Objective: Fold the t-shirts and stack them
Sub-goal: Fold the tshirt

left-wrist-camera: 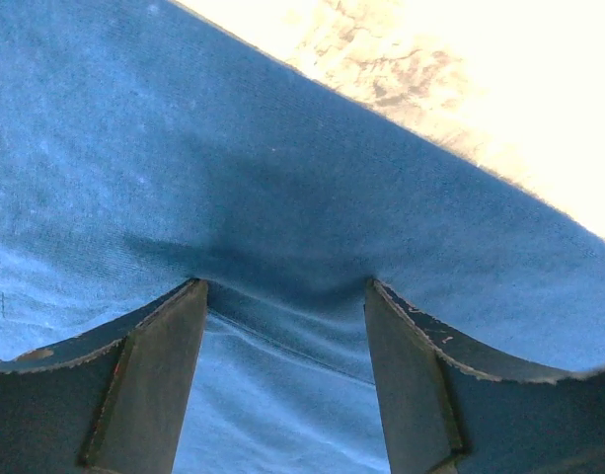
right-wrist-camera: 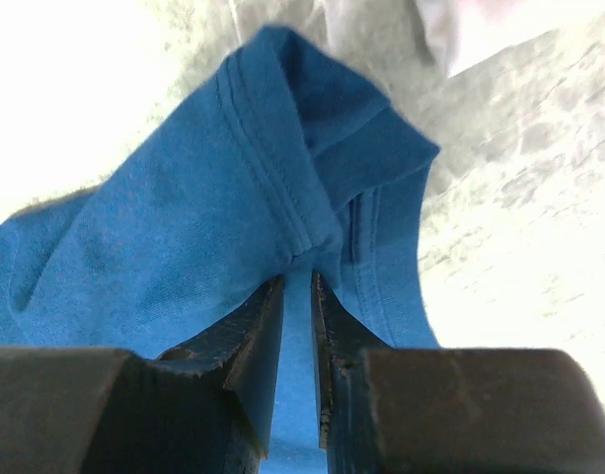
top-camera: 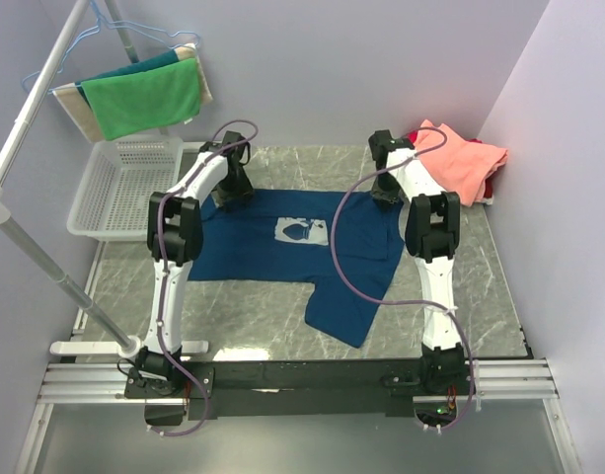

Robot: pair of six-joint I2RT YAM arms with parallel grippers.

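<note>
R gripper [right-wrist-camera: 298, 284] slightly open over navy tee [right-wrist-camera: 174, 237], table [right-wrist-camera: 539, 217] overexposed

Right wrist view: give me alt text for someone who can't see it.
The right gripper is slightly open just short of a stitched hem of the blue t-shirt, whose fabric rises in a folded peak just past it. The washed-out marble table shows on either side.

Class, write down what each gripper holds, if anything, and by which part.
The right gripper holds nothing: its jaws stand slightly open at the blue t-shirt, near a folded, stitched hem. The left gripper holds nothing: its jaws stand open against that t-shirt.
</note>
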